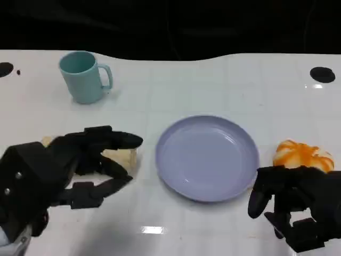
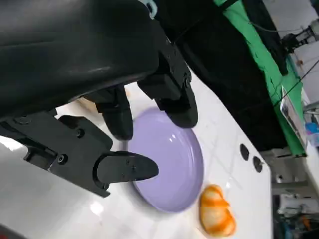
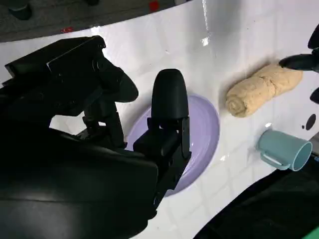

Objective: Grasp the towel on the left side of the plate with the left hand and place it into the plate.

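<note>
Two black hands are in front of me over the white table [image 1: 213, 229], and I use the lilac plate [image 1: 206, 158] as my landmark. The rolled beige towel [image 1: 123, 157] lies just to the left of the plate, on the table surface and not in the plate. My left hand [image 1: 80, 165] is over the towel, its fingers [image 1: 120, 140] are spread apart above and in front of the roll. I cannot tell if they touch the towel; they are not closed on it. In the right wrist view the towel [image 3: 259, 88] lies flat and whole, with only dark fingertips near its far end. My right hand [image 1: 298, 205] hovers at the right of the plate, fingers curled in with nothing inside. An orange-and-white object [image 1: 302, 154] sits just beyond this hand, to the right of the plate. A light teal mug [image 1: 82, 77] stands behind the plate, far to the left.
</note>
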Tool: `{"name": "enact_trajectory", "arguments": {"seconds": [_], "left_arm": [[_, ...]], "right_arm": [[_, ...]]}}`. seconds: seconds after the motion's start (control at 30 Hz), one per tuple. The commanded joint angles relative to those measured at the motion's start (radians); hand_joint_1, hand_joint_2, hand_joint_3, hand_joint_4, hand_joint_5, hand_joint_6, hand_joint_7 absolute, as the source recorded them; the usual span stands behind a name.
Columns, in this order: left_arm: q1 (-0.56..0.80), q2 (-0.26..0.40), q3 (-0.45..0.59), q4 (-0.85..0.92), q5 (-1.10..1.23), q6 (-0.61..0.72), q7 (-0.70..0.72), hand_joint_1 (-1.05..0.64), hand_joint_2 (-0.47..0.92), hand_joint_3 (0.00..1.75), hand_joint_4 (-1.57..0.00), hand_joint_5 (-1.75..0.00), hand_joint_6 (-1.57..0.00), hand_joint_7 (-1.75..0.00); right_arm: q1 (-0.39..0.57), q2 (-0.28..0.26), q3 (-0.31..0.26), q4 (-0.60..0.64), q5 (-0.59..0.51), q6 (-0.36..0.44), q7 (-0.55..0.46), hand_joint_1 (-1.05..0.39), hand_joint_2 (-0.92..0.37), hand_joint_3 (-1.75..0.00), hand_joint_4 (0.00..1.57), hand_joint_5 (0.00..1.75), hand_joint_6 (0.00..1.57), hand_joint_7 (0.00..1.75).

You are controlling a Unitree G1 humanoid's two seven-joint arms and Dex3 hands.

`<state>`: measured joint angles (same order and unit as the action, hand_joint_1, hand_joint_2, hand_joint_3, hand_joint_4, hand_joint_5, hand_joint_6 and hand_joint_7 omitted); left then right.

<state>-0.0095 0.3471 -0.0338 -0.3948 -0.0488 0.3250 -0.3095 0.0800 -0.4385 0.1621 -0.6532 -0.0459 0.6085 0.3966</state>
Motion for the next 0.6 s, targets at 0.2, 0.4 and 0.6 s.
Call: {"name": "enact_trajectory", "arguments": {"seconds": [0.2,0.4,0.6], "left_arm": [[-0.101,0.155,-0.057,0.014,0.278,-0.115,-0.016,-0.41,0.92,0.11,-0.19,-0.71,-0.41,-0.03],[-0.201,0.231,-0.173,0.056,0.527,-0.098,-0.055,-0.51,0.92,0.04,-0.14,-0.56,-0.33,0.00],[-0.284,0.248,-0.280,0.160,0.732,-0.097,-0.092,-0.58,0.91,0.01,-0.13,-0.48,-0.28,0.00]], "right_arm": [[-0.005,0.003,0.005,0.006,-0.009,-0.018,-0.008,0.02,-0.58,-1.06,0.71,1.68,0.69,1.43],[0.001,0.000,0.008,-0.003,-0.015,-0.017,-0.010,0.02,-0.57,-1.07,0.71,1.67,0.69,1.42],[0.004,0.001,0.007,-0.006,-0.014,-0.021,-0.011,0.02,-0.58,-1.06,0.71,1.66,0.70,1.42]]}}
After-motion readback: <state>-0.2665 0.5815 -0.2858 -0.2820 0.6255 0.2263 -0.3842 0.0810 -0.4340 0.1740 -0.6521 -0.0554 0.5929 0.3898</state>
